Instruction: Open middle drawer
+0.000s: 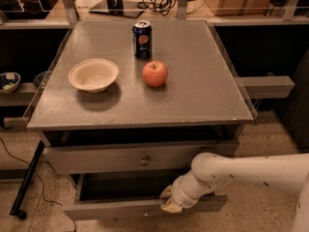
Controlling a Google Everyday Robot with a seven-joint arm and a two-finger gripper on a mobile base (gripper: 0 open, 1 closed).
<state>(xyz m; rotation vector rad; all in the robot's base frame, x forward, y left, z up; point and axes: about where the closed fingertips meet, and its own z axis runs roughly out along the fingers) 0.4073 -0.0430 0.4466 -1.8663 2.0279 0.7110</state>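
A grey cabinet (193, 95) with a broad flat top fills the middle of the frame. It stands on a speckled floor (275, 124).

The robot's white arm (251, 170) enters from the lower right edge and reaches left across the cabinet's front.

The middle drawer (106, 210) lies along the bottom of the frame, below another drawer. It stands open: its flat grey front sits well forward of the cabinet face, and the dark inside of the drawer shows behind it.

The upper drawer (96, 158) is directly above, just under the overhanging top. Its front is closer to the cabinet face, and a small round metal knob (145, 160) sits at its centre.

The gripper (170, 204) is at the lower centre of the frame, slightly right of the middle. It is right against the top edge of the middle drawer's front, about where the centre of that front lies. Its pale tip overlaps the grey panel. It is closed; whether it grasps anything on the drawer cannot be told here.

A shallow cream bowl (93, 75) rests upright on the left part of the cabinet top. A red apple (155, 73) sits near the centre, well apart from the bowl. A dark blue soda can (142, 39) stands upright just behind the apple, toward the top of the frame.

A small dish (7, 81) sits on a low shelf at the far left edge.
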